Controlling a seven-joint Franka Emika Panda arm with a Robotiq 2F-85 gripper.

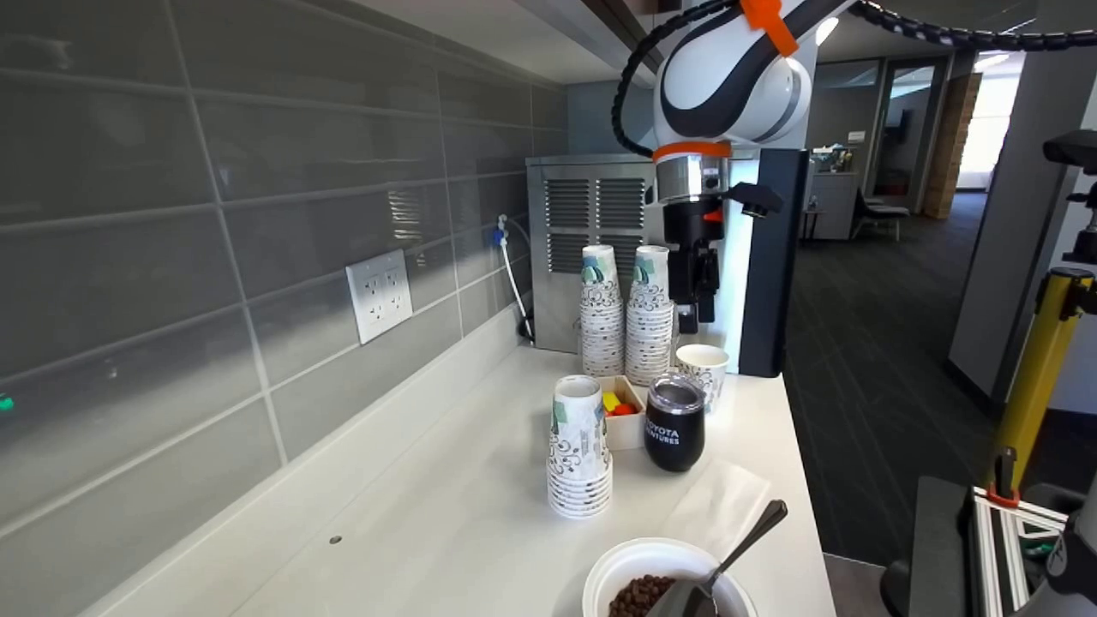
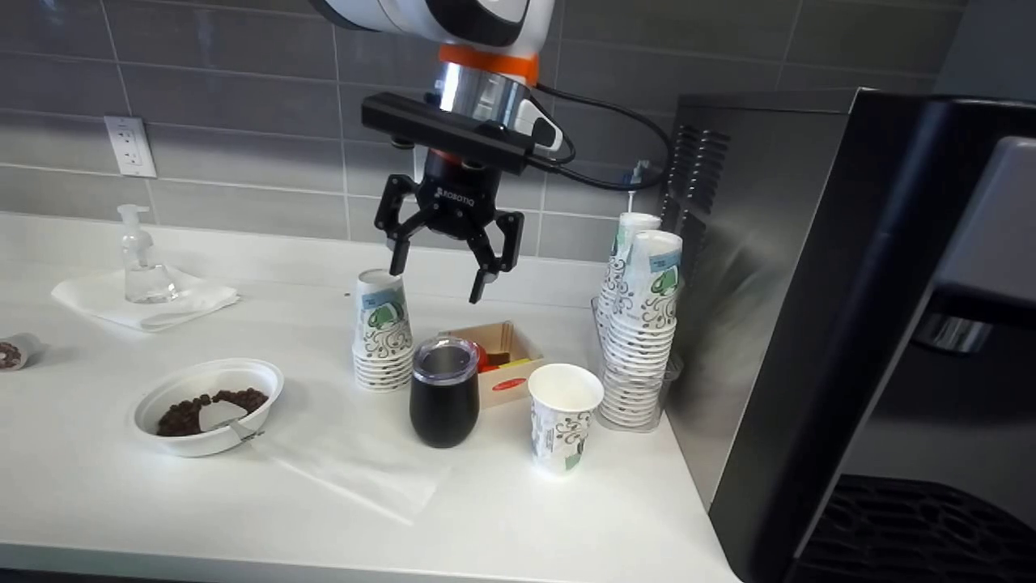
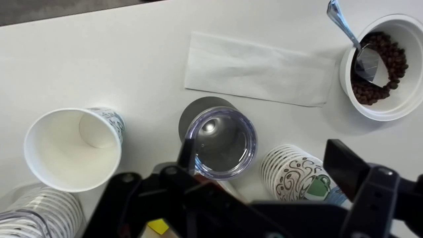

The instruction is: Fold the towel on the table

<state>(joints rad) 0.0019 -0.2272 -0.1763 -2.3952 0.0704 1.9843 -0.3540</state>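
Note:
The towel (image 3: 257,71), a flat white strip like a paper napkin, lies on the off-white table (image 3: 99,76). The towel also shows in both exterior views (image 1: 718,510) (image 2: 364,478), between the tumbler and the bowl, and the table does too (image 1: 428,523) (image 2: 566,526). Its bowl end lies near the spoon and bowl. My gripper (image 2: 435,283) is open and empty, pointing down well above the table, over the area of the tumbler and the short cup stack. In the wrist view the gripper's fingers (image 3: 263,155) are wide apart, with the towel beyond them, untouched.
A black tumbler (image 2: 443,397), a short cup stack (image 2: 383,332), a small box (image 2: 506,380) and a paper cup (image 2: 562,421) stand close together. A bowl (image 2: 154,421) holds beans and a spoon. Taller cup stacks (image 2: 639,340) stand by a machine (image 2: 753,243). Another white cloth (image 2: 89,300) lies under a soap bottle.

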